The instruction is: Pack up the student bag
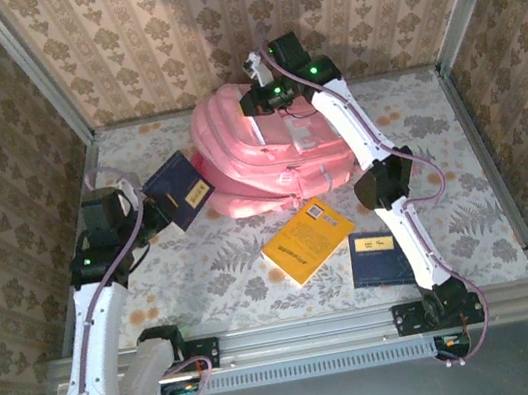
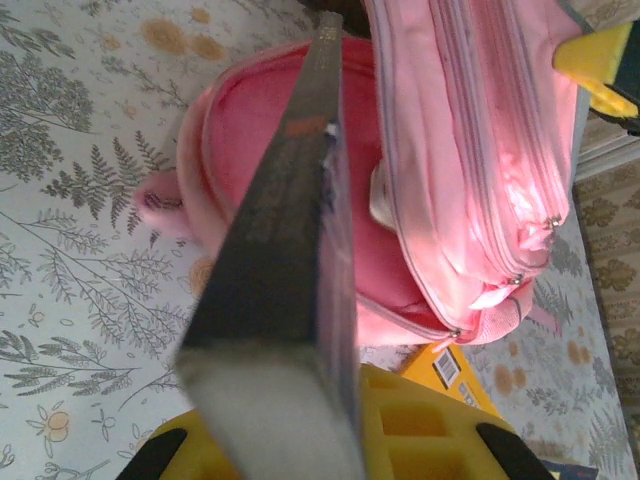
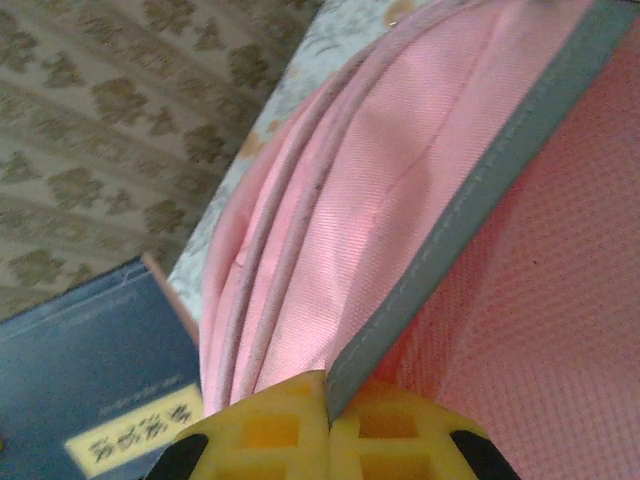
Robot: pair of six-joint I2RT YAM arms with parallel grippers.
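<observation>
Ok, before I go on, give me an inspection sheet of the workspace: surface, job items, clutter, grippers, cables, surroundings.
Surface: table under a floral-print cover, lying flat.
Job's things: student bag lying toward the back; yellow book and dark blue booklet flat on the table in front of it, outside the bag.
Clutter: nothing seen.
Grippers: left gripper shut on a navy book, held to the left of the bag; right gripper shut on the bag's grey-trimmed edge.
Cables: lilac cables run along both arms and loop near the joints; no snag seen.
Surroundings: patterned walls on three sides, metal rail at the near edge.
</observation>
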